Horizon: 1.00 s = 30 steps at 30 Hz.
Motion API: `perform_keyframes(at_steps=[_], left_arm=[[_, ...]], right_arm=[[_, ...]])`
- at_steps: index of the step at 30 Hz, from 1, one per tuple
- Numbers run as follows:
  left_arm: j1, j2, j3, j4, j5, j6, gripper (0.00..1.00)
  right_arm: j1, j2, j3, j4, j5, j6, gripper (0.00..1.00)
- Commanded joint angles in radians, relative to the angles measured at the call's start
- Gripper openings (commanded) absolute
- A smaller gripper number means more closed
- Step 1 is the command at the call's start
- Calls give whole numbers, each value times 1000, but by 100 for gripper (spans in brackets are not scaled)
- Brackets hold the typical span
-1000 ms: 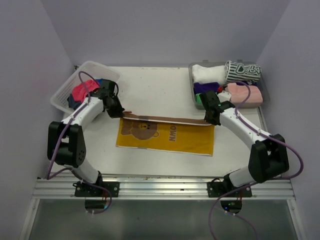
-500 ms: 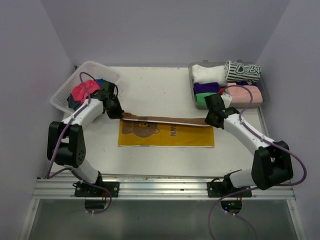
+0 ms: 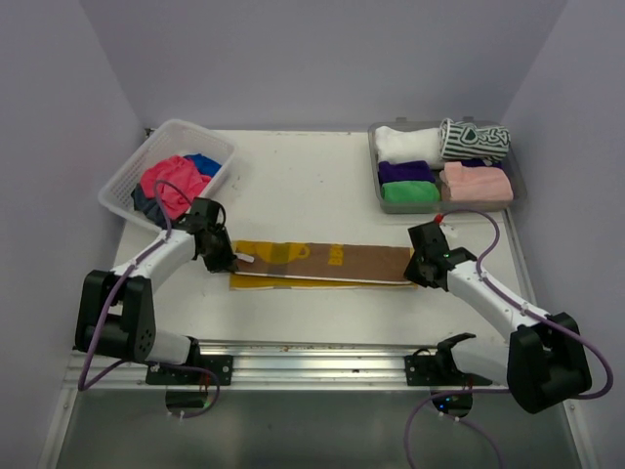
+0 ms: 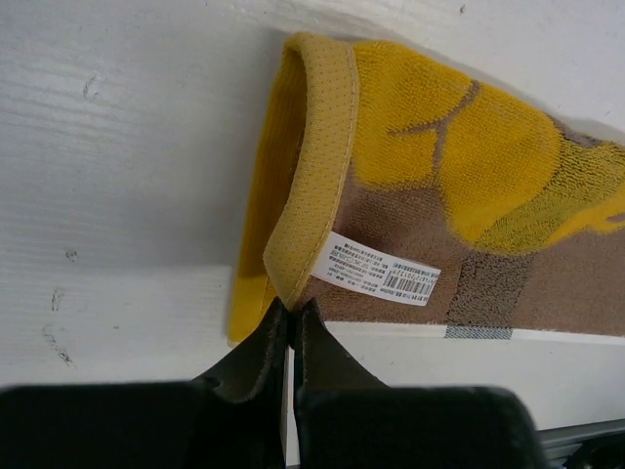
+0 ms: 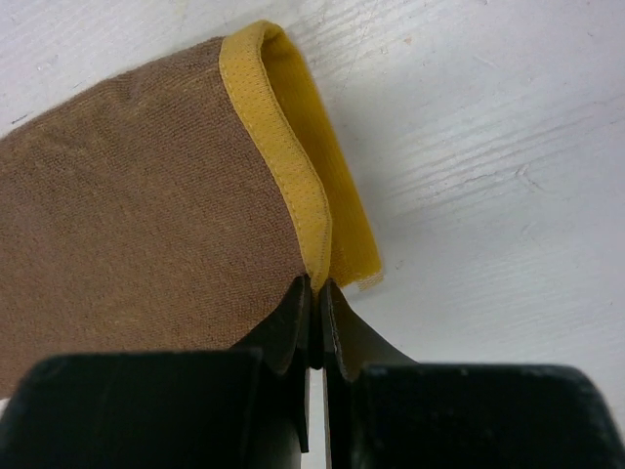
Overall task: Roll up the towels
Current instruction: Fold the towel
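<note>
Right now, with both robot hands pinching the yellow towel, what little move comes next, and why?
Probably let go: the left gripper and right gripper pinch the end corners of the yellow-and-brown towel, which already lies folded long on the table, ready for rolling.

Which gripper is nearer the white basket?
Left. The left gripper holds the towel's end near the basket; the right gripper holds the other end, across the table.

The towel runs off the right edge of the left wrist view (its label print unreadable).
</note>
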Motion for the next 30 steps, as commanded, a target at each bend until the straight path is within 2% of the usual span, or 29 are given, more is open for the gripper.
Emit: perform_keyframes(at_steps=[1,17,30], left_arm=[[10,-41,-25,76,-4,5,0],[9,-189,-100,48,28,-37,0],[9,-200,-228,119,45,-77,0]], right_arm=[[0,-9,-6,33,17,18,0],[0,-33,14,17,51,19,0],[0,17,-44,60,61,30,0]])
